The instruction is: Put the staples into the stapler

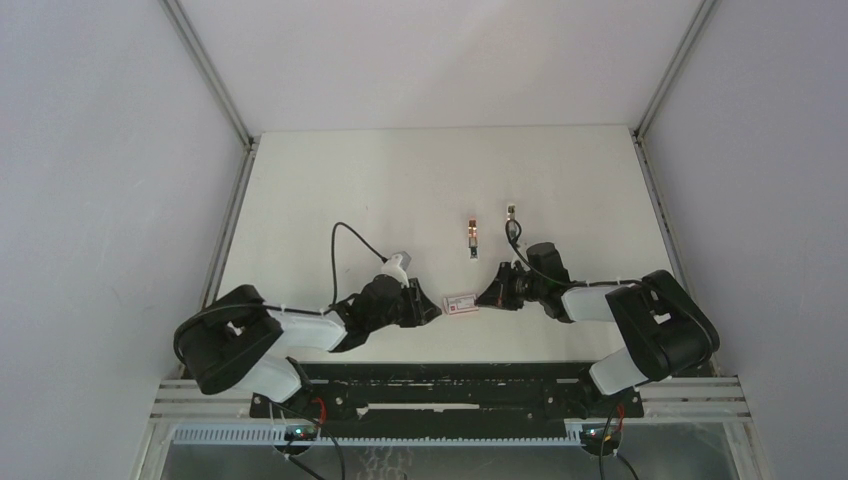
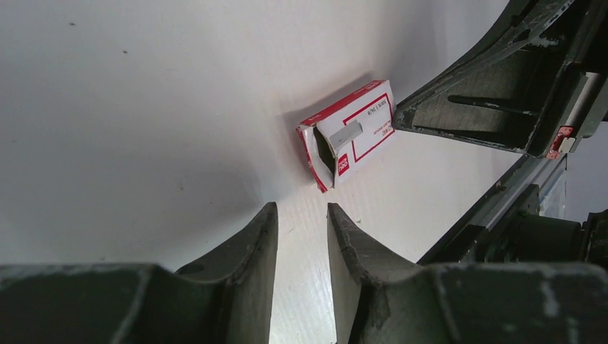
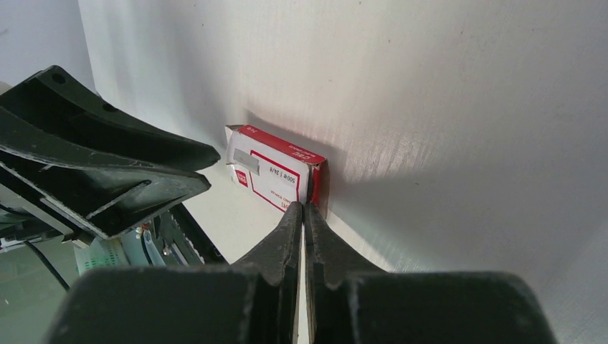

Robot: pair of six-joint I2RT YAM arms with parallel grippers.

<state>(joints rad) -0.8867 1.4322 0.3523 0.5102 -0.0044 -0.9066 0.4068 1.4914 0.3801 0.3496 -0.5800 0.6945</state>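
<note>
The small red carton of staples with a white label (image 1: 460, 303) lies flat on the table between my two grippers. In the left wrist view the carton (image 2: 349, 134) has its open, dark end turned toward my left gripper (image 2: 302, 211), which is open with a narrow gap and empty, a short way from it. No staple strips show. My right gripper (image 3: 304, 208) is shut, its tips touching the opposite end of the carton (image 3: 276, 172). Two mini staplers (image 1: 473, 238) (image 1: 511, 222) lie farther back on the table, apart from both grippers.
The white table (image 1: 330, 200) has grey walls on three sides. The arm bases and a black rail (image 1: 440, 385) run along the near edge, close in front of the carton. A black cable (image 1: 340, 245) loops over the left arm.
</note>
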